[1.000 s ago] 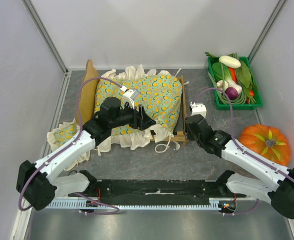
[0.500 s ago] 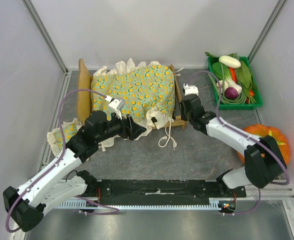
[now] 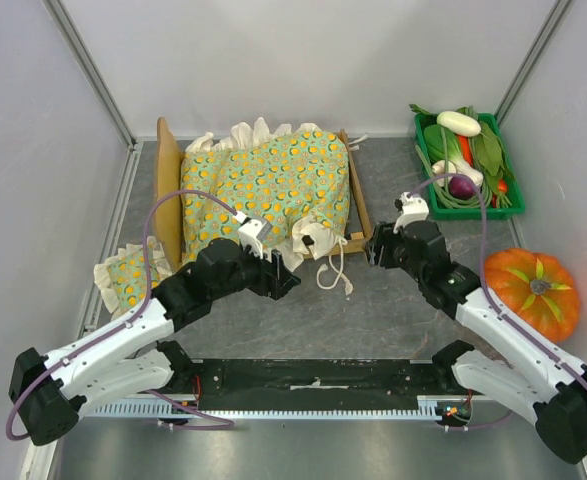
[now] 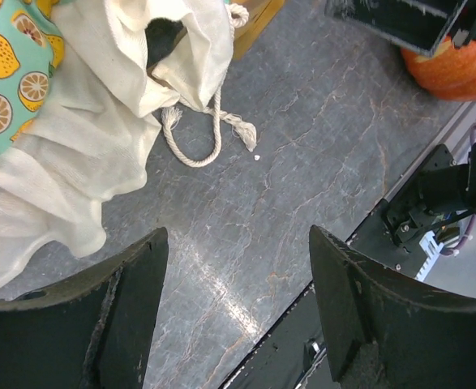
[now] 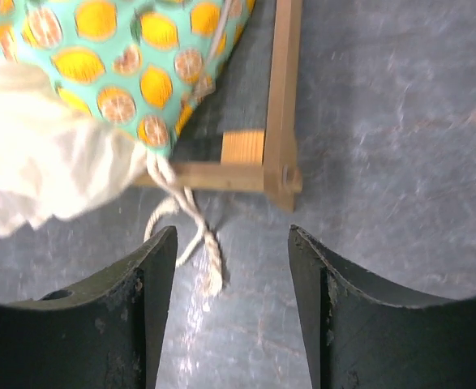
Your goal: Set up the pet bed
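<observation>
The pet bed [image 3: 357,192] stands at the back middle of the table, its arched headboard [image 3: 166,185] at the left end. The green orange-dotted cushion [image 3: 268,180] lies on it and hides most of the wooden base; its white frill and a cord [image 3: 335,272] hang over the near side. My left gripper [image 3: 285,281] is open and empty, just in front of the frill, over bare table [image 4: 238,235]. My right gripper [image 3: 374,250] is open and empty, just off the bed's near right corner [image 5: 282,174], above the cord's end [image 5: 209,259].
The small matching pillow [image 3: 125,277] lies left of the bed, by the left arm. A green crate [image 3: 470,211] of vegetables stands at the back right. An orange pumpkin [image 3: 533,290] sits at the right, by the right arm.
The bed with the cushion has been shifted back and turned slightly askew. Both grippers have since pulled back from it toward the near side, open and empty.
</observation>
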Tool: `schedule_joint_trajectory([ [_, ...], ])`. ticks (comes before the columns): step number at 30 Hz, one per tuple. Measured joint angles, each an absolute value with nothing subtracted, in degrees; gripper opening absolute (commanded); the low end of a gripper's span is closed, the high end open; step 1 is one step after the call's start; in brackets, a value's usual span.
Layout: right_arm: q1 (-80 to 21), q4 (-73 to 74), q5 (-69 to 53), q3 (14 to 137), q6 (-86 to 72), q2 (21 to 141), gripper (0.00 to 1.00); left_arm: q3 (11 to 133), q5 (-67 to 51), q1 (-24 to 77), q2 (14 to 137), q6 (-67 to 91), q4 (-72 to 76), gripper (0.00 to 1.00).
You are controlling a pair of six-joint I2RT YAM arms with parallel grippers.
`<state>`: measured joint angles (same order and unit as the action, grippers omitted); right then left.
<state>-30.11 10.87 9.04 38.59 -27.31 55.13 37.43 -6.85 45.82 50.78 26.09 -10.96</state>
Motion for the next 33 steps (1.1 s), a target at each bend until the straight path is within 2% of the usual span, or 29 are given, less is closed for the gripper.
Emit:
schedule_joint_trajectory([
  [7, -30.2, 11.6, 4.1, 35.0, -28.8, 55.1, 0.62, 36.1, -2.6, 48.2, 52.9, 26.4, -8.6, 0.76],
  [18, -30.2, -1.3, -0.5, 42.3, -32.2, 74.2, 0.63, 36.1, -1.0, 48.7, 52.4, 27.7, -7.6, 0.75],
  [19, -30.2, -2.3, -0.7, 42.5, -32.2, 75.5, 0.52, 36.1, -0.8, 48.7, 52.2, 27.8, -7.6, 0.75],
  [21, -30.2, -4.3, -1.3, 43.1, -32.2, 78.1, 0.40, 36.1, -0.1, 48.7, 51.9, 28.1, -7.5, 0.75],
  [22, -30.2, -5.0, -1.5, 43.2, -32.2, 78.9, 0.28, 36.1, -0.1, 48.7, 51.9, 28.1, -7.5, 0.75],
  [25, -30.2, -6.1, -1.5, 43.2, -31.7, 79.8, 0.06, 36.1, 0.0, 48.7, 51.9, 28.3, -7.6, 0.74],
  [28, -30.2, -5.7, -0.3, 43.9, -30.1, 79.8, 0.00, 36.0, 0.0, 48.7, 52.0, 28.4, -7.6, 0.74],
  [33, -30.2, 1.0, 5.6, 48.5, -25.8, 79.4, 0.00, 36.0, 0.0, 48.7, 52.6, 28.5, -7.5, 0.73],
])
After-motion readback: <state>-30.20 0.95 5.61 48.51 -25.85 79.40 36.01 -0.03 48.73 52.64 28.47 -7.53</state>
